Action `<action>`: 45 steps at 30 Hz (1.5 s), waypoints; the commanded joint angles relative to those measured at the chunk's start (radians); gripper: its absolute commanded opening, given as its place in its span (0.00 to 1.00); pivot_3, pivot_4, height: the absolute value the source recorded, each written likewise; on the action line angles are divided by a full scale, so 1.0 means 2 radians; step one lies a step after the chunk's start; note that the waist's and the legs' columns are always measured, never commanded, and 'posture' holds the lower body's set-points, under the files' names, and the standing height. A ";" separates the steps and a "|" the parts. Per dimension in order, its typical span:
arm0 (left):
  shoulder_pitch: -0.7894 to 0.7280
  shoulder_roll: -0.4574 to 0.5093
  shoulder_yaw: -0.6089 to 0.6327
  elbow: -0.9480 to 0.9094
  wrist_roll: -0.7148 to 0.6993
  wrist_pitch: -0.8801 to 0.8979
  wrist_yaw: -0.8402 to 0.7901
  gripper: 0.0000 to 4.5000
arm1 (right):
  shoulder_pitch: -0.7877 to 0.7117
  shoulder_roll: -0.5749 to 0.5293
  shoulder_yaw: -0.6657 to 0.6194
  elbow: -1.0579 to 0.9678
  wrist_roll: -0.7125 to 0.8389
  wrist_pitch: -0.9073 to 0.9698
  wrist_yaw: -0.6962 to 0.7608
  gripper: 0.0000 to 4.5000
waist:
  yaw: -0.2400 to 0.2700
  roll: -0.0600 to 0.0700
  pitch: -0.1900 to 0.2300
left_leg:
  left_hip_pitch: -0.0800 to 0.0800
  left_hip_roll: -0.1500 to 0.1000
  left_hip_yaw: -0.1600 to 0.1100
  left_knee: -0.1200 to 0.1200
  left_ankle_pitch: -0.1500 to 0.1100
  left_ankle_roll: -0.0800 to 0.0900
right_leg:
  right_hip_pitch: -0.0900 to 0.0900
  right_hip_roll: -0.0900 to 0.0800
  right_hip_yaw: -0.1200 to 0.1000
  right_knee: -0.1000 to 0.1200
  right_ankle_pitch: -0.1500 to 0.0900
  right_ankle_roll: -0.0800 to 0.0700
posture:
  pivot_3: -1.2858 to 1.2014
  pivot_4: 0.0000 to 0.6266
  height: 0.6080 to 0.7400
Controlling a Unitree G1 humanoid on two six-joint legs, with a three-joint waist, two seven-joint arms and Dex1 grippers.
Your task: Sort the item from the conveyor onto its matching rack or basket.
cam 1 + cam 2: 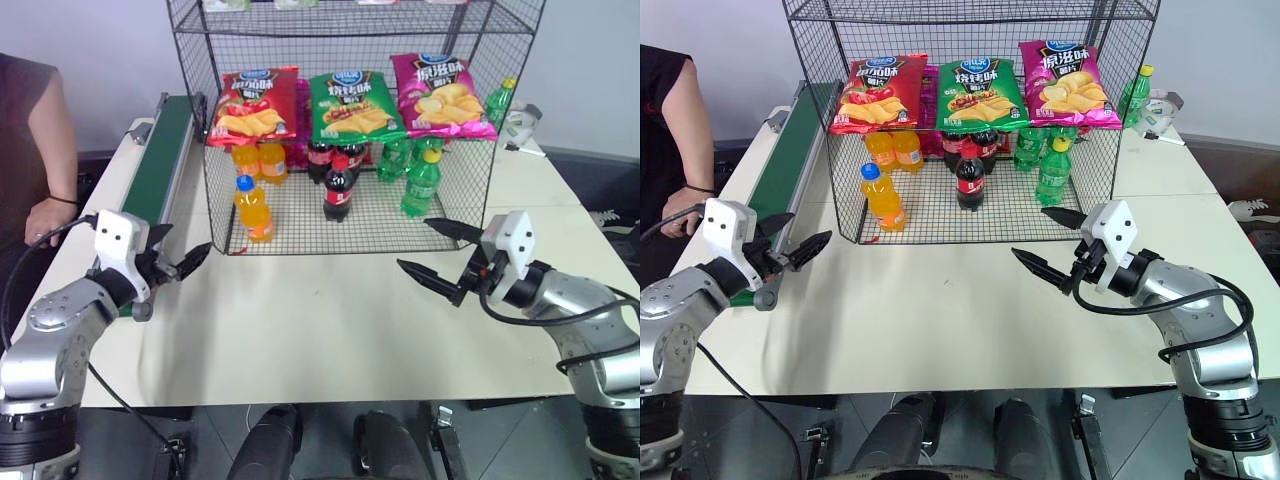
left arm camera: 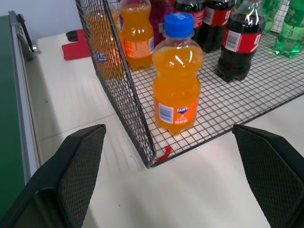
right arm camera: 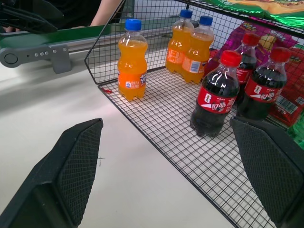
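Note:
The item, a small orange soda bottle [image 1: 253,210] with a blue cap, stands upright on the bottom tier of the black wire rack [image 1: 350,249], near its front left corner. My left gripper [image 1: 181,249] is open and empty over the table, to the left of the rack and beside the near end of the conveyor [image 1: 160,150]. The left wrist view looks straight at the bottle [image 2: 176,85] just behind the rack's corner. My right gripper [image 1: 414,244] is open and empty in front of the rack's right half. The bottle [image 3: 131,61] is apart from both grippers.
Two more orange bottles [image 1: 259,160], cola bottles [image 1: 338,190] and green bottles [image 1: 420,183] share the bottom tier. Chip bags [image 1: 352,105] lie on the tier above. A person's hand [image 1: 45,217] rests left of the conveyor. A green bottle [image 1: 500,100] stands outside the rack.

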 commanded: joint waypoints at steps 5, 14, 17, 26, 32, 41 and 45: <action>0.005 0.001 0.017 -0.008 0.002 -0.012 0.009 0.99 | -0.002 0.002 -0.006 -0.006 0.004 -0.010 0.001 1.00 | 0.000 0.000 0.000 | 0.000 0.000 0.000 0.000 0.000 0.000 | 0.000 0.000 0.000 0.000 0.000 0.000 | 0.52 0.24 1.00; 0.005 0.001 0.013 -0.005 0.006 -0.014 0.012 0.99 | -0.005 0.003 -0.002 -0.011 0.005 -0.006 -0.006 1.00 | 0.000 0.000 0.000 | 0.000 0.000 0.000 0.000 0.000 0.000 | 0.000 0.000 0.000 0.000 0.000 0.000 | 0.52 0.24 1.00; 0.006 0.002 0.012 -0.004 0.016 -0.021 0.017 0.99 | 0.003 0.005 -0.005 -0.012 0.005 -0.009 -0.006 1.00 | 0.000 0.000 0.000 | 0.000 0.000 0.000 0.000 0.000 0.000 | 0.000 0.000 0.000 0.000 0.000 0.000 | 0.52 0.24 1.00; 0.002 -0.003 0.016 -0.006 0.018 -0.021 0.027 0.99 | -0.011 0.007 0.003 0.005 0.000 -0.016 -0.002 1.00 | 0.000 0.000 0.000 | 0.000 0.000 0.000 0.000 0.000 0.000 | 0.000 0.000 0.000 0.000 0.000 0.000 | 0.52 0.24 1.00; 0.002 -0.001 0.018 -0.009 0.018 -0.013 0.036 0.99 | -0.022 0.011 0.008 0.017 -0.003 -0.023 0.002 1.00 | 0.000 0.000 0.000 | 0.000 0.000 0.000 0.000 0.000 0.000 | 0.000 0.000 0.000 0.000 0.000 0.000 | 0.52 0.24 1.00; -0.011 0.006 0.016 -0.007 0.021 0.003 0.045 0.99 | -0.031 0.015 0.015 0.022 -0.005 -0.026 0.000 1.00 | 0.000 0.000 0.000 | 0.000 0.000 0.000 0.000 0.000 0.000 | 0.000 0.000 0.000 0.000 0.000 0.000 | 0.52 0.24 1.00; -0.009 0.004 0.020 -0.011 0.015 0.008 0.045 0.99 | -0.034 0.016 0.018 0.023 -0.005 -0.027 -0.001 1.00 | 0.000 0.000 0.000 | 0.000 0.000 0.000 0.000 0.000 0.000 | 0.000 0.000 0.000 0.000 0.000 0.000 | 0.52 0.24 1.00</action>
